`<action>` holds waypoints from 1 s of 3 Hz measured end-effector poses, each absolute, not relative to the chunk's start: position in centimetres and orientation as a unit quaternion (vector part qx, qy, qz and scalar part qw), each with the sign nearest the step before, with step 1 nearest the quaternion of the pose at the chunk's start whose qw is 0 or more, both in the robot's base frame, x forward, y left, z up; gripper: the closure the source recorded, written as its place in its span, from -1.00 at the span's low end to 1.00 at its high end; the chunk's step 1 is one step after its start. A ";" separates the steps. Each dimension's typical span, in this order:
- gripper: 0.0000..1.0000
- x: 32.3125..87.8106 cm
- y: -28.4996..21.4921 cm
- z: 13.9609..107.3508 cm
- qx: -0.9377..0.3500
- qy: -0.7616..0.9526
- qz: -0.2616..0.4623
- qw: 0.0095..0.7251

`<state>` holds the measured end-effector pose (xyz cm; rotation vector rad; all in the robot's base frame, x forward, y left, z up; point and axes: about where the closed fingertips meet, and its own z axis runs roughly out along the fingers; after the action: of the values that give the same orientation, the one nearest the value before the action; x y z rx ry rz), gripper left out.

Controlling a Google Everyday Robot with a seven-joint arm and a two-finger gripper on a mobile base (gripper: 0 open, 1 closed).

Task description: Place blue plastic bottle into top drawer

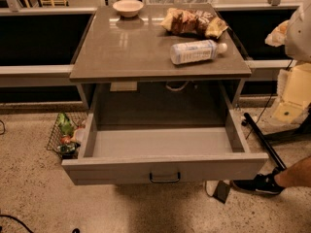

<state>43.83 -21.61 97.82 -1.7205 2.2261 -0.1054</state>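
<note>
The bottle (pixel 197 51) lies on its side on the tabletop (pixel 121 52), ungrasped. The drawer (pixel 160 142) is open (nothing inside). The gripper (pixel 278 33) is at the right edge, well apart, and it is open. Grasping and placing are both left to do.

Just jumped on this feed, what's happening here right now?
Nothing is being handled yet. The blue plastic bottle lies on its side on the countertop, next to some snack bags. The top drawer below is pulled open and empty. The gripper is off at the right edge of the view, beside the counter and apart from the bottle.
</note>
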 end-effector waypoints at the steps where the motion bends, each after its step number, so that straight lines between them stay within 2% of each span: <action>1: -1.00 43.8 -21.6 97.8 -0.603 0.780 -0.037 0.162; 2: -1.00 47.1 -21.2 97.6 -0.609 0.773 -0.042 0.172; 3: -1.00 53.1 -20.3 97.1 -0.621 0.757 -0.038 0.199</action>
<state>53.08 -20.33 97.11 -1.7378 2.1177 -0.1069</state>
